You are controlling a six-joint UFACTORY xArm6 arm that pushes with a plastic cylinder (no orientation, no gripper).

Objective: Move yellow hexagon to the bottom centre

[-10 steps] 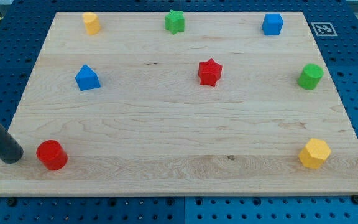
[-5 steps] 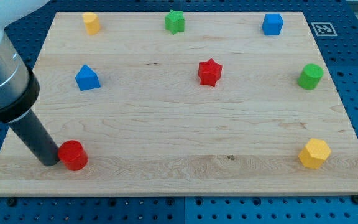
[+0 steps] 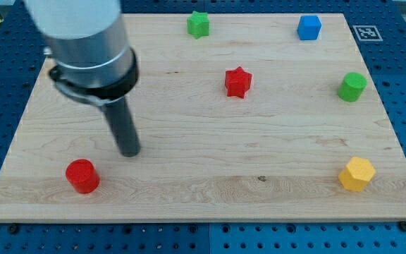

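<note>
The yellow hexagon (image 3: 357, 173) lies near the bottom right corner of the wooden board (image 3: 210, 176). My tip (image 3: 130, 151) stands on the board at the left of centre, far to the left of the hexagon. It is up and to the right of the red cylinder (image 3: 82, 176) and apart from it. The arm's body covers the board's upper left, so the blue block and the other yellow block seen there earlier are hidden.
A red star (image 3: 237, 82) sits at the centre top. A green star (image 3: 198, 24) and a blue cube (image 3: 309, 27) lie along the top edge. A green cylinder (image 3: 352, 86) is at the right edge. A marker tag (image 3: 366, 32) is off the top right corner.
My tip pushed the red cylinder a little to the right, then left it and moved up and to the right. The arm now hides the blue and small yellow blocks.
</note>
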